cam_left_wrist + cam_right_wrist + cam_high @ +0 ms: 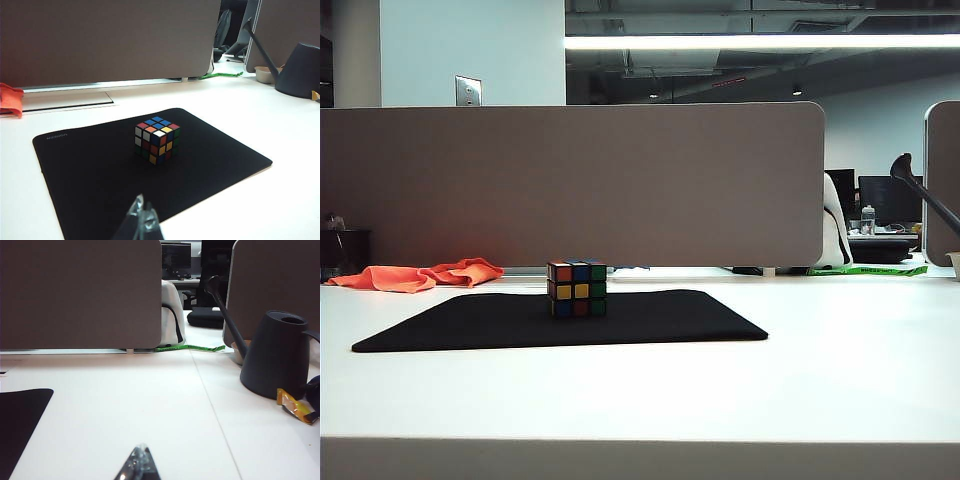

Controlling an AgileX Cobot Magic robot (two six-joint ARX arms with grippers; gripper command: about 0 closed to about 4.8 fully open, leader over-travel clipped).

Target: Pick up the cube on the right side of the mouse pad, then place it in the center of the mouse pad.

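Note:
The cube [577, 288] stands upright on the black mouse pad [670, 315], near the pad's middle, and nothing touches it. In the left wrist view the cube [156, 140] shows red, blue, yellow and white stickers on the mouse pad [90, 170]. My left gripper [142, 212] hangs shut and empty over the pad's near edge, well short of the cube. My right gripper [141, 452] is shut and empty above bare white table, to the right of the mouse pad's corner [17, 420]. The cube is out of the right wrist view. Neither gripper shows in the exterior view.
An orange cloth [420, 275] lies behind the pad's far left. A grey divider panel [570, 185] closes off the back. A dark watering can [277, 355] and a snack wrapper [296, 406] sit at the right. A green strip [189, 348] lies by the panel.

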